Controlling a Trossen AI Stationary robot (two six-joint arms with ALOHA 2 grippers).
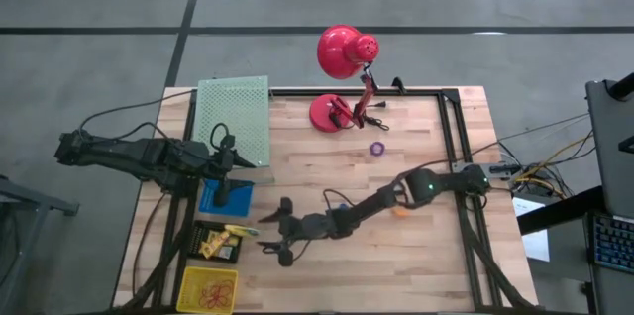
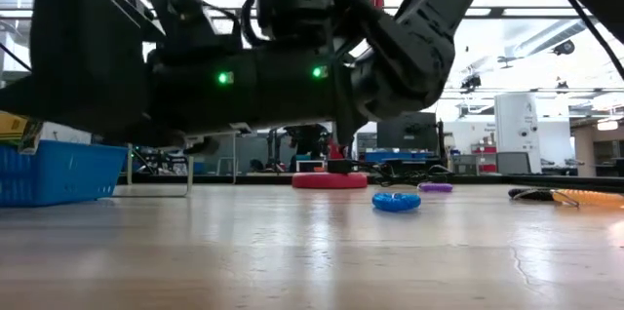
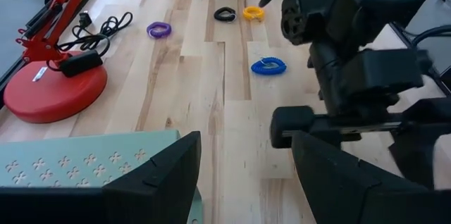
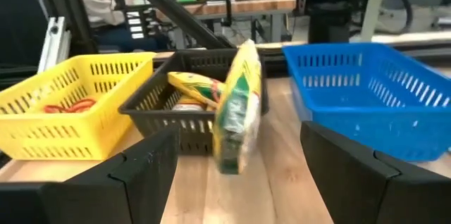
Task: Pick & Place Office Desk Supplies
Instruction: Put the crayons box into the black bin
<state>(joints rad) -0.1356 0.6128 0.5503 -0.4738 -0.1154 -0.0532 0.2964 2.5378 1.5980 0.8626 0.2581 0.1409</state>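
Facing the black basket [image 4: 190, 115], the right end effector [image 1: 280, 233] gapes wide and empty; next, picking another ring [image 3: 268, 66]. Left end effector [image 1: 230, 155] waits open.

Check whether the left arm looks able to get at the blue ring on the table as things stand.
Probably not easily. The left claw hangs open by the blue basket at the table's left, and the right arm stretches across the wood just beside the blue ring, crowding the direct path.

The arm [image 2: 253, 66] hides most of the far table in the low view; the packet [image 4: 236, 108] print is blurred beyond reading.
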